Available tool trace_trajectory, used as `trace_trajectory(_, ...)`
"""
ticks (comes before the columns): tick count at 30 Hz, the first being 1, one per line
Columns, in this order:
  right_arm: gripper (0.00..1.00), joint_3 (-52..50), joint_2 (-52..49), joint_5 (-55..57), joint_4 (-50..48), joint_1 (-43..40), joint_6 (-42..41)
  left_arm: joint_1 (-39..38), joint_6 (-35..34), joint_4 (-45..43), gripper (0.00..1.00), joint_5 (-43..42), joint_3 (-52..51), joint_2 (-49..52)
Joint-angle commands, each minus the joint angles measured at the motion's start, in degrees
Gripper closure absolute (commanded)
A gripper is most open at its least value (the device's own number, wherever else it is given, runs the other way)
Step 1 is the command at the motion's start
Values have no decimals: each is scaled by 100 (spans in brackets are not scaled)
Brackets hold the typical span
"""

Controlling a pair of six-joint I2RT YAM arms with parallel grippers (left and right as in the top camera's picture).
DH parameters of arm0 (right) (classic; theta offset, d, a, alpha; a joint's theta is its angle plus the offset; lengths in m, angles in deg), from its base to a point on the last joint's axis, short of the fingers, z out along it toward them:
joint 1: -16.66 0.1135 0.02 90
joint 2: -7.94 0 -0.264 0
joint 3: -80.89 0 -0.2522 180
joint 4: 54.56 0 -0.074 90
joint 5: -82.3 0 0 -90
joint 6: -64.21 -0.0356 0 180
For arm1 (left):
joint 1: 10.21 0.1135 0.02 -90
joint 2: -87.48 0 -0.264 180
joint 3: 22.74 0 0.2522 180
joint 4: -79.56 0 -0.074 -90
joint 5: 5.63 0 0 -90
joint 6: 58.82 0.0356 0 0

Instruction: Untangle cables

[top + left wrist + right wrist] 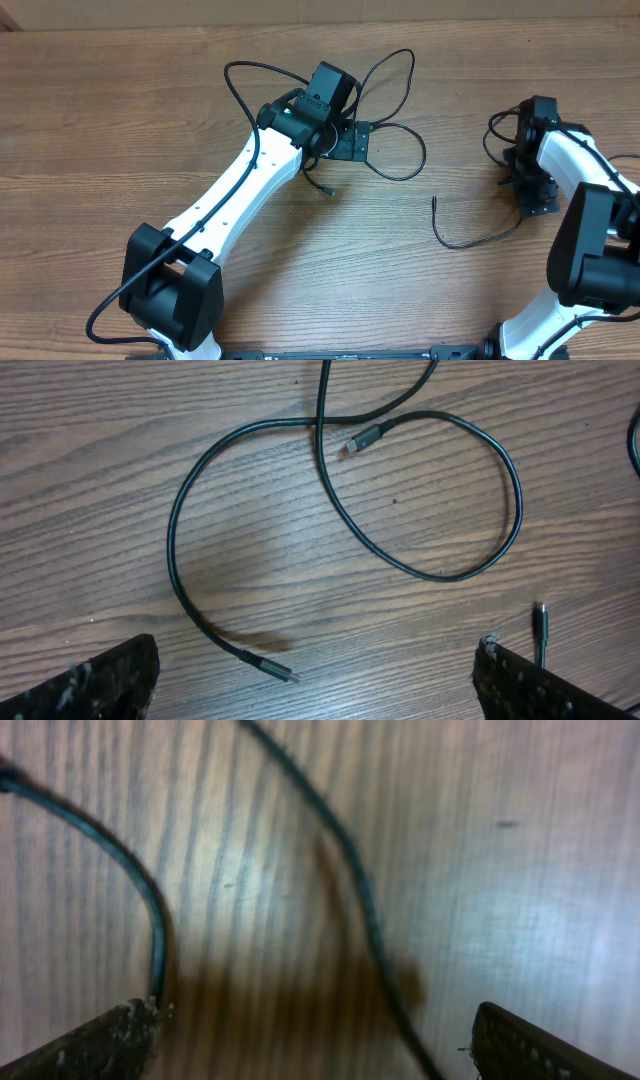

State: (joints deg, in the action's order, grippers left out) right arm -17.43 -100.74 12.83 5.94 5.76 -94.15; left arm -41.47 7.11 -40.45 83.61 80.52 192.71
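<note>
Three plug ends (365, 438) of the thin black looping cables (171, 530) are clear only from the left wrist, while left gripper (318, 660) and right gripper (312, 1020) gape empty.

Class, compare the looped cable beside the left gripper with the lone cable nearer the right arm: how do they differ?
The looped cable curls into rounded loops; the lone cable lies as an open hook. The looped cable crosses other strands; the lone cable crosses nothing visible. The looped cable reaches under the left gripper; the lone cable lies clear of it. Both are thin and black.
</note>
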Motion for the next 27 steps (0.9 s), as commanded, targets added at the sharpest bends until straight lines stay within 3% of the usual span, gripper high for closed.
trace_trajectory(1, 0, -162, 131, -205, -369, -48, -63, 15, -81, -17, 1, 81, -20, 42)
trace_trajectory(7, 0, -225, 129, -494, -1005, -48, -59, 15, -81, -17, 0, 79, -20, 42)
trace_trajectory(23, 0, -229, 129, -527, -1200, -48, 240, 15, -81, -17, 1, 79, -20, 42)
trace_trajectory(27, 9, -258, 127, -522, -984, -48, 243, 15, -81, -17, 0, 79, -20, 42)
